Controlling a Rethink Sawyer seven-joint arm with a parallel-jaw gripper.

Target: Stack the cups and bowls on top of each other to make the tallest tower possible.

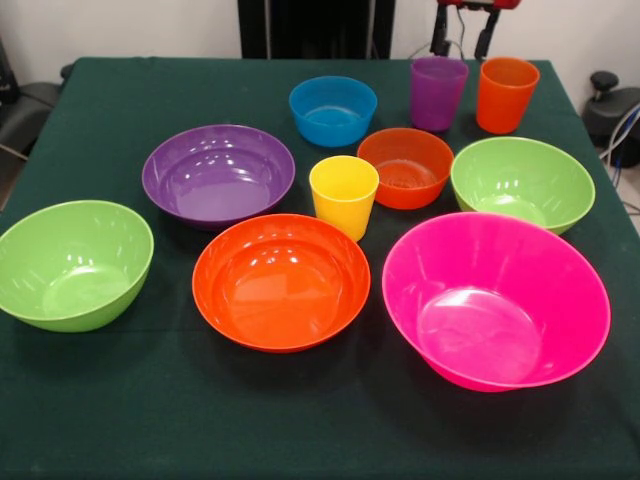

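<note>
All cups and bowls stand apart and upright on the green table [120, 420]; none is nested. The huge pink bowl [495, 300] is front right and the large orange bowl [280, 282] front centre. One green bowl [73, 262] is at the left, the other green bowl [522, 182] at the right. The purple bowl [218, 175], small blue bowl [333, 110] and small orange bowl [405, 167] stand further back. The yellow cup [343, 195] is in the middle. The purple cup [437, 92] and orange cup [506, 94] stand at the back right. My gripper [463, 42] hangs open and empty just behind them.
The robot's black pedestal [315, 28] stands behind the table's far edge. Dark equipment sits off the table at the left edge [20, 110] and at the right edge [612, 105].
</note>
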